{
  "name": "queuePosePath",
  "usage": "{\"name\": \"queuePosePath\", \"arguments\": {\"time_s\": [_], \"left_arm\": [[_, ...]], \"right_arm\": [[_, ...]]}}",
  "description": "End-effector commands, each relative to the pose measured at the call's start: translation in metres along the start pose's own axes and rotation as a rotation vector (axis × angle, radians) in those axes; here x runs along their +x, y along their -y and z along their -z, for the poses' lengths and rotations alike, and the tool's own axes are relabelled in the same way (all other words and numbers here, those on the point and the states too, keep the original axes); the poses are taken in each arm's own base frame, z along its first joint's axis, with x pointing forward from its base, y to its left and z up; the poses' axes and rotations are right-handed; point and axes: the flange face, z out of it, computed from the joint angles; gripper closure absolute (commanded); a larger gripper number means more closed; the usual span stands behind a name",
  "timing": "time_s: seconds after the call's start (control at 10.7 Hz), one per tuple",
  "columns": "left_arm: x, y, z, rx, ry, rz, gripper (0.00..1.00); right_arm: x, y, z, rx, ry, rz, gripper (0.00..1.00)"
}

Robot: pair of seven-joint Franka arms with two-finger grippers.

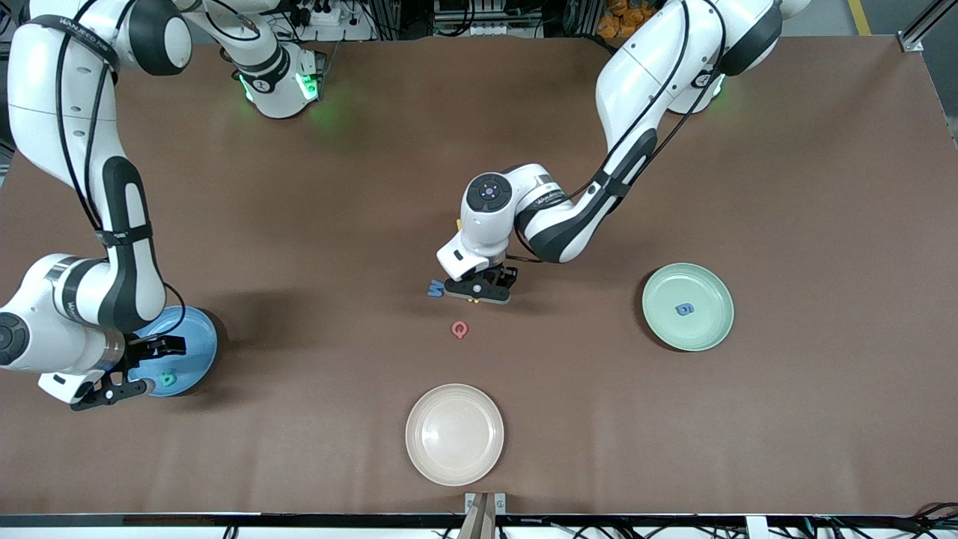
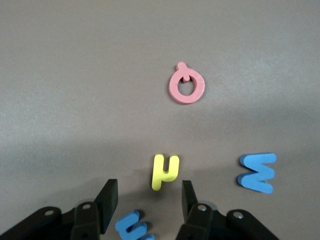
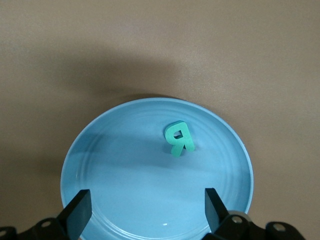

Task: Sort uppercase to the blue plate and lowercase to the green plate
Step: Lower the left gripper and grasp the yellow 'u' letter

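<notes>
The left tool (image 2: 149, 202) is held half-spread low over the yellow letter (image 2: 164, 171) mid-counter, seemingly for pickup, while the right tool (image 3: 145, 212) is held wide apart above the blue plate (image 3: 100, 175), where the green R (image 3: 179, 139) lies.

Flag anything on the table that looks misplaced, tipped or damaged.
Nothing stands out. The green R lies in the blue plate and a blue letter in the green plate. The red Q, the yellow letter and two blue letters lie flat, unsorted, at mid-table.

Matt foam yellow letter (image 2: 164, 171), glossy blue plate (image 3: 125, 200), matt brown table (image 1: 786, 187).
</notes>
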Motion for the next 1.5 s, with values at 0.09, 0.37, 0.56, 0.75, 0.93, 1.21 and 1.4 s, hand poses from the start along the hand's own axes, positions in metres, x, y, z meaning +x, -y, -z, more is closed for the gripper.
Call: {"name": "queuePosePath", "arguments": {"time_s": [0.09, 0.37, 0.56, 0.75, 0.93, 1.21, 1.4], "left_arm": [[0.008, -0.005, -0.010, 0.001, -0.017, 0.020, 0.40], [0.003, -0.011, -0.012, 0.001, -0.014, 0.019, 0.40], [-0.002, -0.016, -0.014, 0.002, -0.011, 0.009, 0.41], [-0.003, -0.014, -0.021, 0.015, -0.011, 0.006, 0.41], [-0.003, -0.012, -0.026, 0.023, -0.010, 0.006, 0.41], [-0.001, -0.013, -0.027, 0.021, -0.013, 0.008, 0.42], [0.000, -0.013, -0.029, 0.021, -0.014, 0.005, 0.51]], "right_arm": [[-0.001, -0.002, 0.000, 0.018, -0.011, 0.006, 0.00], [-0.001, -0.002, 0.000, 0.018, -0.011, 0.006, 0.00], [-0.001, -0.002, 0.000, 0.018, -0.011, 0.006, 0.00], [-0.001, -0.002, 0.000, 0.018, -0.011, 0.007, 0.00], [-0.001, -0.002, 0.000, 0.018, -0.011, 0.007, 0.00], [-0.001, -0.002, 0.000, 0.018, -0.011, 0.007, 0.00], [-0.001, -0.002, 0.000, 0.018, -0.011, 0.007, 0.00]]}}
